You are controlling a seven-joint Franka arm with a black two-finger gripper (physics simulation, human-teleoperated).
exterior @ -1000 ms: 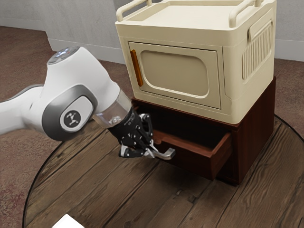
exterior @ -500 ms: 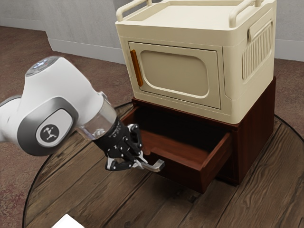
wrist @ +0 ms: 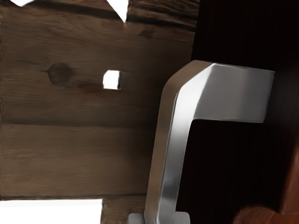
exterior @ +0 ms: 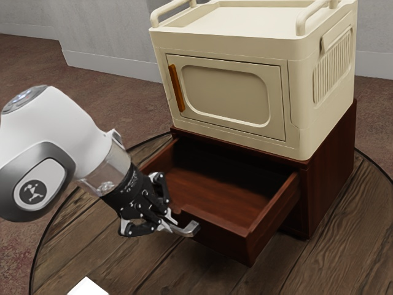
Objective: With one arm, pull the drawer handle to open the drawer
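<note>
Jaws are pinching the handle (wrist: 233,93) on the drawer (exterior: 221,238), which is already well out of the brown cabinet (exterior: 331,178). Any more pull, I'd go straight and slow, no twisting, so nothing slips.

End effector (exterior: 167,224) gripping metal handle (exterior: 189,230), drawer (exterior: 218,238) sticking well out of red-brown cabinet (exterior: 331,169). Cream box (exterior: 230,95) on top, orange handle (exterior: 177,88) on its door. Round wood desk (exterior: 334,252) underneath.

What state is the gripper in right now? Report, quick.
Gripper: closed on the drawer handle, one fingertip on each side of the bar.
</note>
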